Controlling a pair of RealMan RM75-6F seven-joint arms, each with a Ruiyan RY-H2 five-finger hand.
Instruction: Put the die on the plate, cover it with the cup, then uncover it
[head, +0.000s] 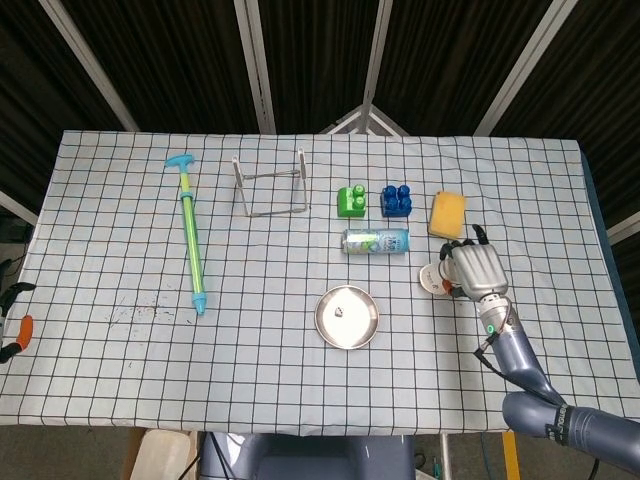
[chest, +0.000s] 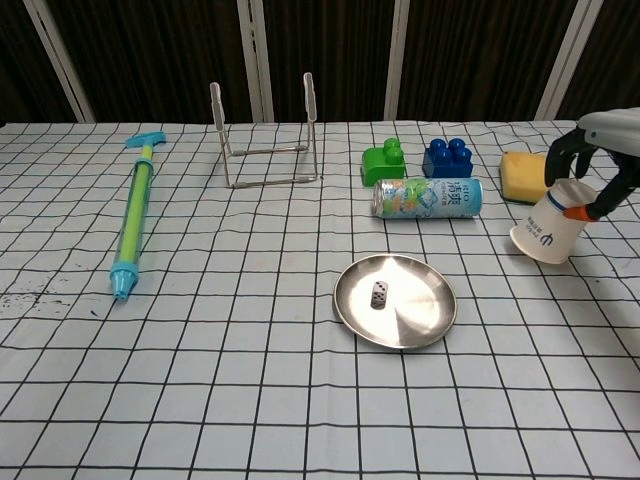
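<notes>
A small white die (chest: 379, 294) (head: 340, 311) lies on the round metal plate (chest: 420, 318) (head: 362, 327) near the table's front middle. To the right of the plate, my right hand (head: 477, 269) (chest: 600, 150) grips a white paper cup (chest: 547, 229) (head: 434, 279), which is tilted with its mouth facing down and left, lifted a little off the cloth. The cup is well clear of the plate. My left hand shows at the left edge of the head view.
A drink can (chest: 427, 196) lies on its side behind the plate, with a green block (chest: 383, 162), a blue block (chest: 448, 157) and a yellow sponge (chest: 522, 176) further back. A wire rack (chest: 265, 150) and a green-blue pump toy (chest: 134, 217) stand to the left.
</notes>
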